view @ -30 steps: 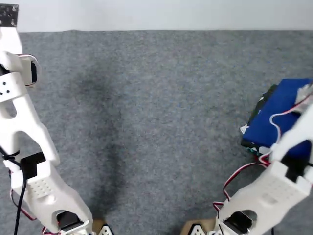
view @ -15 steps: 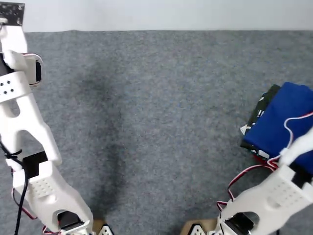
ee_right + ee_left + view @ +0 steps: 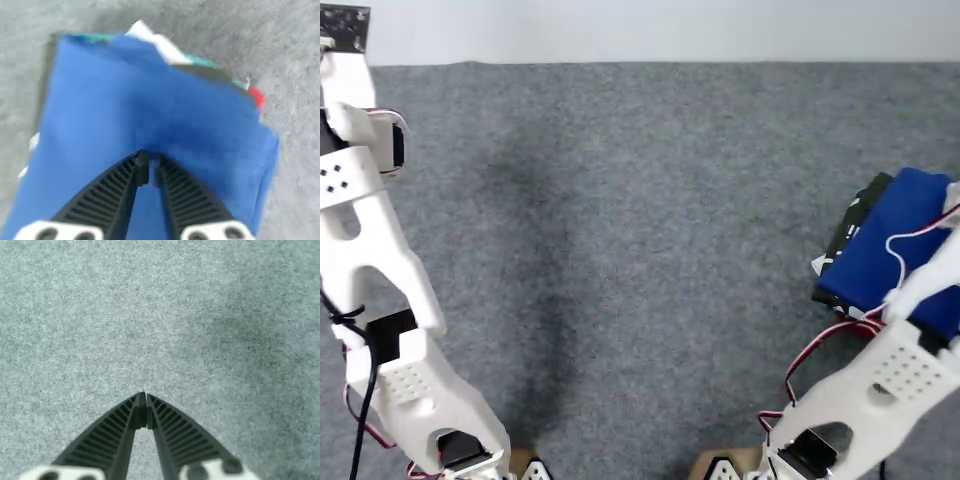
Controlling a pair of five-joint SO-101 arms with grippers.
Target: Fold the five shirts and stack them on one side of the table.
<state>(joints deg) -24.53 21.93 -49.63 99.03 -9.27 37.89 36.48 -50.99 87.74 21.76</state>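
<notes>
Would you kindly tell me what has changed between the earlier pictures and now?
The right arm drew back toward its base, uncovering more of the blue shirt, then edged slightly forward again; the right claw hangs above that shirt. The left arm shifted a little away from its base. The stack of folded shirts stayed in place.

The stack of shirts (image 3: 880,250) is lying at the right edge of the mat (image 3: 650,250), midway between front and back. The top shirt (image 3: 150,100) is resting on the others, whose edges are sticking out beyond it. The right arm (image 3: 890,380) is coming up from the front edge and overlapping the stack's near side, with the right gripper (image 3: 149,170) over the top shirt. The left arm (image 3: 370,250) is lying along the mat's left edge, with the left gripper (image 3: 145,410) over bare mat, well apart from the stack.
</notes>
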